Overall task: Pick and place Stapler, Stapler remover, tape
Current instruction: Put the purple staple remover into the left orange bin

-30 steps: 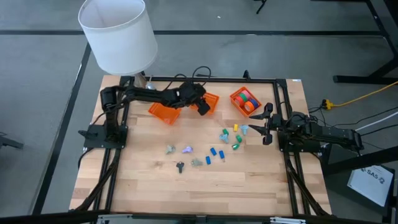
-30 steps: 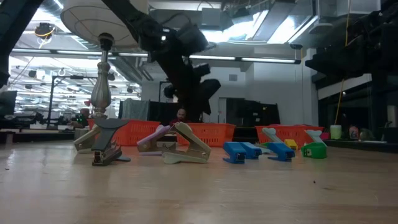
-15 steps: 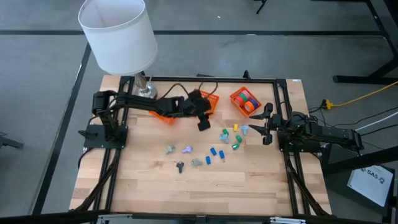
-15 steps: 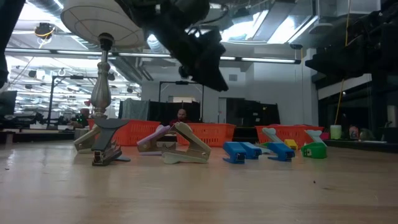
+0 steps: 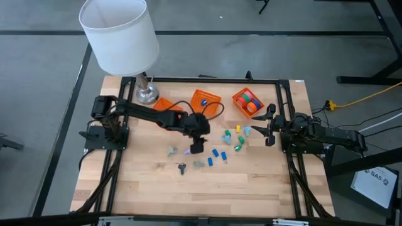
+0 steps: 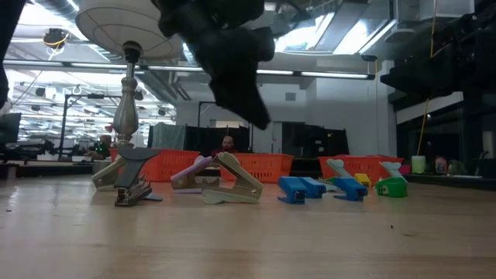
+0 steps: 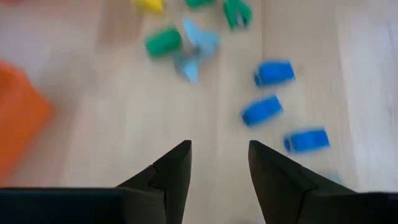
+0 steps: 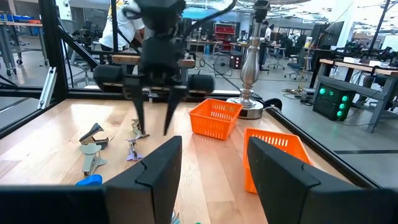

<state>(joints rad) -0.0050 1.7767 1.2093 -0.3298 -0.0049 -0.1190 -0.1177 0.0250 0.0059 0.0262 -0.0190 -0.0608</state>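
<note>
My left gripper (image 5: 196, 149) hangs open above the middle of the table, pointing down at a slant, with nothing between its fingers (image 7: 219, 158). It stands over bare wood between the staple removers (image 5: 188, 150) and the small blue blocky pieces (image 5: 215, 153), touching none. Green and yellow pieces (image 5: 239, 139) lie farther right. The tape rolls (image 5: 250, 100) lie in the far right orange basket (image 5: 239, 96). My right gripper (image 5: 269, 129) waits open at the table's right edge (image 8: 211, 168).
Two more orange baskets (image 5: 206, 99) (image 5: 163, 105) stand near the far edge. A lamp with a white shade (image 5: 119, 34) stands at the far left corner on its metal base (image 5: 147, 94). Bare wood stretches along the near edge.
My left gripper has swung from above the orange baskets at the far edge toward the near edge and the middle of the table, and has tipped further downward. It stays open and carries nothing. The middle basket now shows in full.
</note>
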